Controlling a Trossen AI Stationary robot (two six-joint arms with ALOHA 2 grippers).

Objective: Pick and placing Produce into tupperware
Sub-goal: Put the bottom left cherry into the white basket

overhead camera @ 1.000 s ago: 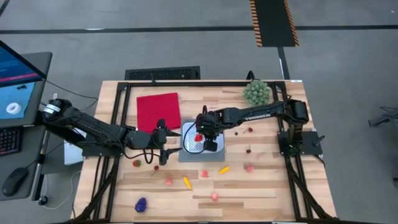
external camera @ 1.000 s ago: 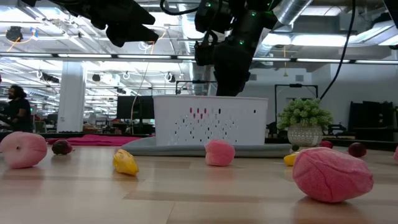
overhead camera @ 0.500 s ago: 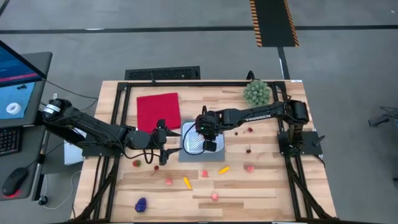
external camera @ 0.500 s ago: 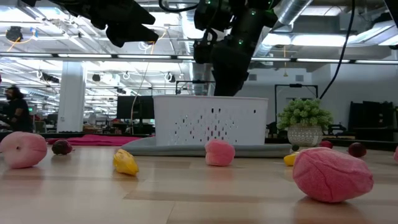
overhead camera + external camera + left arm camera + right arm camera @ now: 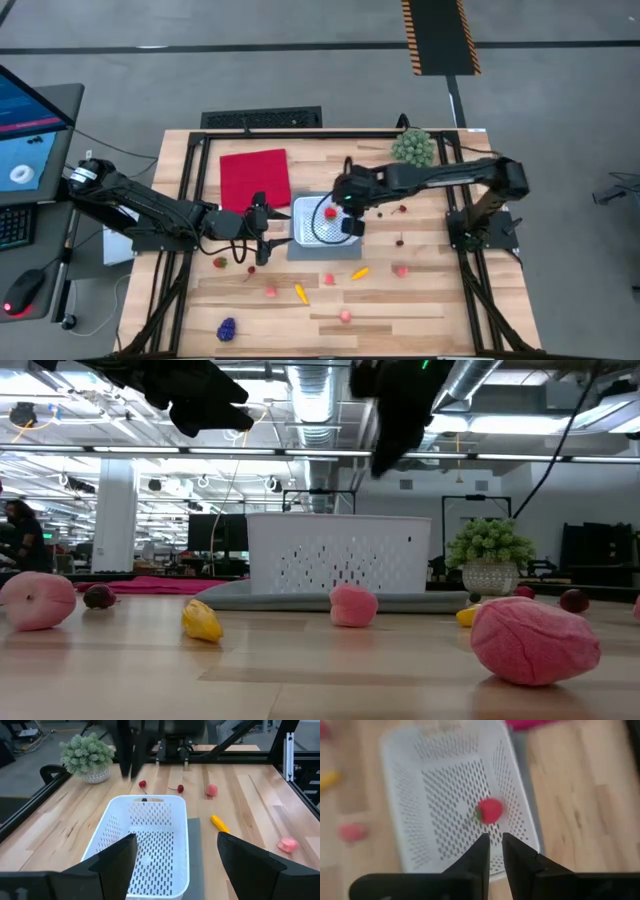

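Observation:
The white mesh-walled tupperware (image 5: 312, 225) stands on a grey mat (image 5: 297, 250). One red strawberry (image 5: 490, 810) lies on its floor (image 5: 330, 212). My right gripper (image 5: 495, 843) hangs above the container's right part (image 5: 347, 216), its fingers a narrow gap apart and holding nothing. My left gripper (image 5: 175, 851) waits wide open and raised just left of the container (image 5: 264, 232). More produce lies loose on the wood: pink pieces (image 5: 328, 279), a yellow one (image 5: 300, 293), an orange one (image 5: 360, 272) and a purple grape bunch (image 5: 227, 328).
A flat red cloth (image 5: 254, 178) lies beyond the container, toward the far left. A green spiky plant in a pot (image 5: 412, 148) stands at the far right. Small cherries (image 5: 399, 241) lie right of the container. A black frame (image 5: 196, 190) borders the table.
My right gripper has risen out of the container and drifted slightly toward the table's right. The red strawberry that was at its fingers a second ago now lies free on the container's floor. My left arm has kept still.

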